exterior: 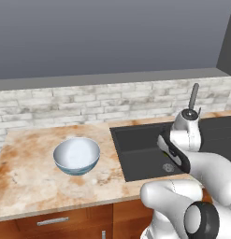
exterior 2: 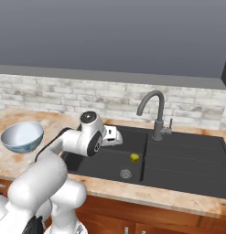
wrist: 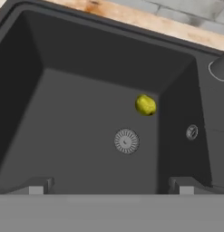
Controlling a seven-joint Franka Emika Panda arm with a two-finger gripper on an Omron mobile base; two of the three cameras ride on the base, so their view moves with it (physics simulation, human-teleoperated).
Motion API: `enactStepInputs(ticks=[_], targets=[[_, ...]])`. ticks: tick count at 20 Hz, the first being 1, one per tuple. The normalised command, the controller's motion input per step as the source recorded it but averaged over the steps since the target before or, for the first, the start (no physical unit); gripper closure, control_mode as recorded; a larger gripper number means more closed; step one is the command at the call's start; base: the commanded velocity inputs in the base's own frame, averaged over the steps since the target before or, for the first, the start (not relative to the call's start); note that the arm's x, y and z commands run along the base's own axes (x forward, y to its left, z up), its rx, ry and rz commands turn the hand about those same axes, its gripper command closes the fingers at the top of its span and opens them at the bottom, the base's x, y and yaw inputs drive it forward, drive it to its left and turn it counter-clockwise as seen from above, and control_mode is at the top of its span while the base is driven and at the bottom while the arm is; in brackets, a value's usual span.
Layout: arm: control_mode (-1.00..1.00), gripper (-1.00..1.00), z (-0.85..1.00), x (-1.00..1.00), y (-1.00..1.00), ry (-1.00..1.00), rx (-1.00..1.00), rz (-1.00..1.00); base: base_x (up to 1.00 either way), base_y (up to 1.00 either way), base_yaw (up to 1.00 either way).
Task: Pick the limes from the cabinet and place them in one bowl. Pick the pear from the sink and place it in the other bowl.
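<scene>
The pear (wrist: 145, 105) is yellow-green against the dark grey sink (wrist: 86, 104). The bowl (exterior: 76, 155) is glossy pale blue-white. The worktop (exterior: 32, 172) is cream marble mottled with rusty orange, and the backsplash (exterior: 65, 105) is whitish-grey brick.

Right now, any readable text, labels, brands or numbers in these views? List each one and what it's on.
None. No text shows on any surface.
Pale blue bowl: plain glaze, no mark.
Sink, tap, pear: no lettering.
Small round fitting on the sink's wall: carries a faint mark, too small and blurred to read.
Counter, brick backsplash, drawer front: pattern only, no words.
</scene>
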Motion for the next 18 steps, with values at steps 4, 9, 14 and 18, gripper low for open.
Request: enactStepInputs(ticks=[4,9,14,18], targets=[[-1.00,-1.00,-0.63,0.17,-0.06,0.03,-0.05,0.00,0.00,0.00,0.00],[-1.00,-1.00,-0.46,0.43,-0.23,0.08,-0.01,0.00,0.00,0.00,0.00],[-1.00,-1.00,-0.15,0.62,-0.24,0.00,0.00,0.01,0.00,0.00,0.00],[-1.00,-1.00,-0.01,0.51,-0.22,0.00,0.00,0.01,0.00,0.00,0.00]])
